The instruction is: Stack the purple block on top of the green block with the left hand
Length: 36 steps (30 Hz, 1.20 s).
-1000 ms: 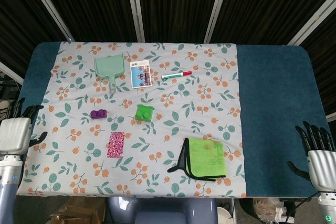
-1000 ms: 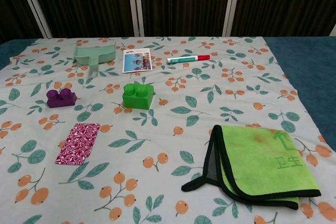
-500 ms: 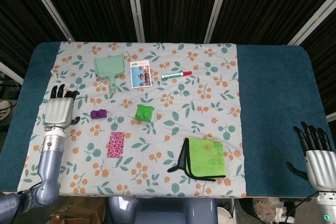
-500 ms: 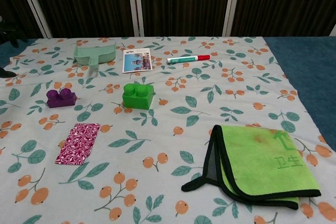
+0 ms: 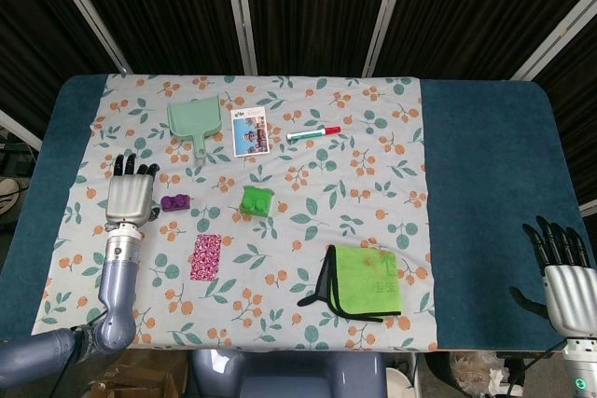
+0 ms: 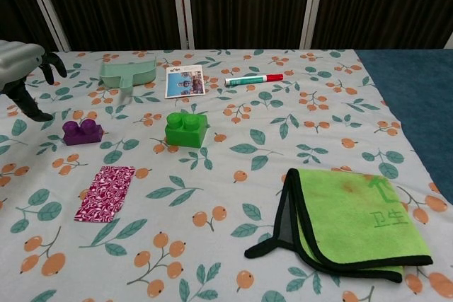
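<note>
The purple block [image 5: 174, 202] lies on the cloth [image 5: 373, 165] toward its left edge, near the green block [image 5: 256, 200] but not touching it. Your left hand [image 5: 131, 196] is just beside the purple block on its left, fingers apart and holding nothing. Your right hand [image 5: 565, 277] is at the table's [image 5: 485, 184] front right corner, fingers spread and empty.

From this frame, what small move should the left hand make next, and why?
Probably shift a little to its right and lower onto the purple block. The left hand hovers just beside it, fingers apart and holding nothing, and the block sits untouched on the cloth, apart from the green block.
</note>
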Motion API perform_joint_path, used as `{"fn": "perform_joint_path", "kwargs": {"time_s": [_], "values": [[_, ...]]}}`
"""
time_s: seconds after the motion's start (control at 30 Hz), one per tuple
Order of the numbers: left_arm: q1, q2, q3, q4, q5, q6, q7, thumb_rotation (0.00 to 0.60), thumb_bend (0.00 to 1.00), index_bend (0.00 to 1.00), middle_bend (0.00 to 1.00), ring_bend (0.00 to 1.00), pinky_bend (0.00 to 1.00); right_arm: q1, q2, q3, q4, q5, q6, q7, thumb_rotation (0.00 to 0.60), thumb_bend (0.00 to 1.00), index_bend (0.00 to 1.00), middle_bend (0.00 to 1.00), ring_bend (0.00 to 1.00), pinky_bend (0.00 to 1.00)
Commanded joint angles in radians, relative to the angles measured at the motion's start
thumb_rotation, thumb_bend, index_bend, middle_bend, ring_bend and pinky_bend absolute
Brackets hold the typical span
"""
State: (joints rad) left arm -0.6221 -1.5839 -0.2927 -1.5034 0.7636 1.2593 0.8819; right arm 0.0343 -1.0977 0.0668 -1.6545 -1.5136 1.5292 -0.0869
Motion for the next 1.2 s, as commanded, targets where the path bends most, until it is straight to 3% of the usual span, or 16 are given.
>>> {"fn": "perform_joint_path", "kwargs": {"time_s": [0.03, 0.57, 1.2], "values": [[-0.003, -0.018, 0.018, 0.033, 0.009, -0.006, -0.02, 0.6, 0.24, 0.24, 0.28, 0.07, 0.0, 0.003, -0.002, 0.0, -0.001, 0.001, -0.005, -0.006, 0.6, 0.17, 0.1, 0.05, 0.01, 0.04], [-0.023, -0.106, 0.058, 0.207, 0.033, -0.06, -0.088, 0.6, 0.24, 0.25, 0.29, 0.07, 0.0, 0.023, -0.019, 0.002, 0.001, 0.013, -0.037, -0.035, 0.6, 0.17, 0.1, 0.05, 0.01, 0.04], [-0.027, -0.186, 0.084, 0.299, 0.065, -0.073, -0.11, 0.6, 0.24, 0.29, 0.3, 0.08, 0.0, 0.028, -0.021, 0.002, 0.003, 0.011, -0.037, -0.032, 0.6, 0.17, 0.1, 0.05, 0.01, 0.04]]}}
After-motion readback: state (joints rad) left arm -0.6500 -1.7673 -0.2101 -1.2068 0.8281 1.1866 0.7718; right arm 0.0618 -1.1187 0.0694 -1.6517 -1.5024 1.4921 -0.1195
